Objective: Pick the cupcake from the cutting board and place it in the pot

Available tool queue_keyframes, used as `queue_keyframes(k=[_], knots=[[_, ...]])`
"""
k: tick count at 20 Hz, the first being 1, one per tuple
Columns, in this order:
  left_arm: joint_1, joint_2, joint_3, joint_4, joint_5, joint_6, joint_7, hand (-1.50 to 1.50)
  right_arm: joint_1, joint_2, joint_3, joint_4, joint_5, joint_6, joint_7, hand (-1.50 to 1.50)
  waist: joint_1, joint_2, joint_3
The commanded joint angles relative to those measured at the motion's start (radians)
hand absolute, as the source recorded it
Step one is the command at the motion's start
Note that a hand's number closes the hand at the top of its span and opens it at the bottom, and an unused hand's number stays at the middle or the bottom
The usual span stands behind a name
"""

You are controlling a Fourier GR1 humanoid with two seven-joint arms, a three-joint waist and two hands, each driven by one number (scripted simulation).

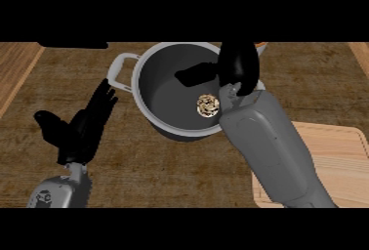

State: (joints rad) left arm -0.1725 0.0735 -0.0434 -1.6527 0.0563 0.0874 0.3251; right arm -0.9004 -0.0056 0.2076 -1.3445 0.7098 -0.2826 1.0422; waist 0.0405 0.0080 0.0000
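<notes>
The cupcake (pixel 208 105), pale with a dark swirl on top, lies on the floor of the grey pot (pixel 162 95) at its right side. My right hand (pixel 234 66) hangs over the pot's far right rim, fingers relaxed, thumb pointing left over the pot's inside, and holds nothing. It stands just above and behind the cupcake. The right forearm crosses the pot's near right rim. My left hand (pixel 83 129) rests open to the left of the pot, fingers pointing up. The light wooden cutting board (pixel 338 156) lies at the lower right, partly hidden by the right forearm.
The pot has a pale handle (pixel 119 71) on its left side. An orange thing (pixel 260 44) peeks out behind my right hand. Light wooden strips run along the far left and far right of the dark counter.
</notes>
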Motion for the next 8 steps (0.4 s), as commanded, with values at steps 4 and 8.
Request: queue_keyframes(k=[4,8], knots=[[-0.011,0.022,0.030,0.001,0.005,0.000,0.014,0.00,0.067,0.005,-0.037,-0.043,0.090,-0.376,-0.059,-1.50,-0.032,-0.007,0.001],[0.015,0.013,0.029,-0.017,-0.003,0.011,0.001,0.00,0.057,0.005,-0.086,-0.072,0.173,-0.414,0.017,-1.50,-0.041,-0.011,0.000]])
